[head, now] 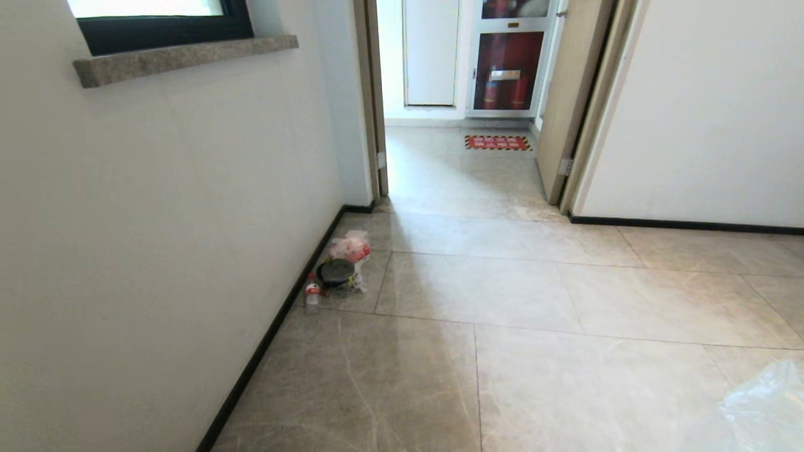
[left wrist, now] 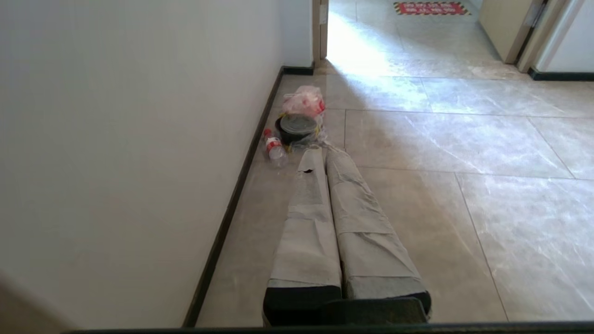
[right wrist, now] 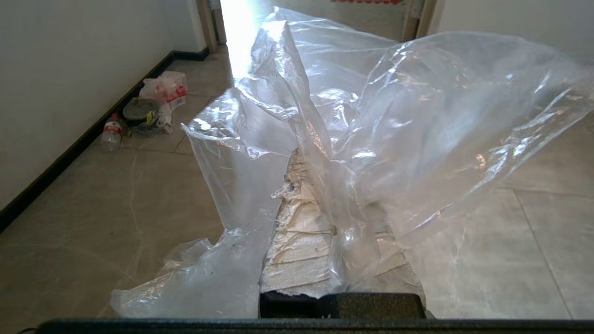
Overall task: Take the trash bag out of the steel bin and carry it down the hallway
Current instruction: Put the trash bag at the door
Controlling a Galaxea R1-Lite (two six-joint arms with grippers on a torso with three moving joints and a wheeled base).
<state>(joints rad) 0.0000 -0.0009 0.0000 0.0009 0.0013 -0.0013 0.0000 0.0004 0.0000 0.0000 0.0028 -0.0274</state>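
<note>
Right claw (right wrist: 320, 185) clamped on trash bag (right wrist: 417, 116); left claw (left wrist: 325, 155) together, empty. Keep grip firm, steer past floor litter (head: 339, 267) toward doorway (head: 465, 94).

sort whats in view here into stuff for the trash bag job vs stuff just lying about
Job: trash bag, shut in the right claw; hallway floor ahead.

Lying about: plastic bottle, dark round container, red-and-white bag, all by the left wall; red floor mat beyond the doorway.

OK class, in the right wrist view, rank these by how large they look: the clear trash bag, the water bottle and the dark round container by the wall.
1. trash bag, by far; it hangs nearest the camera, so nearness exaggerates it.
2. dark round container.
3. water bottle, only slightly smaller.
</note>
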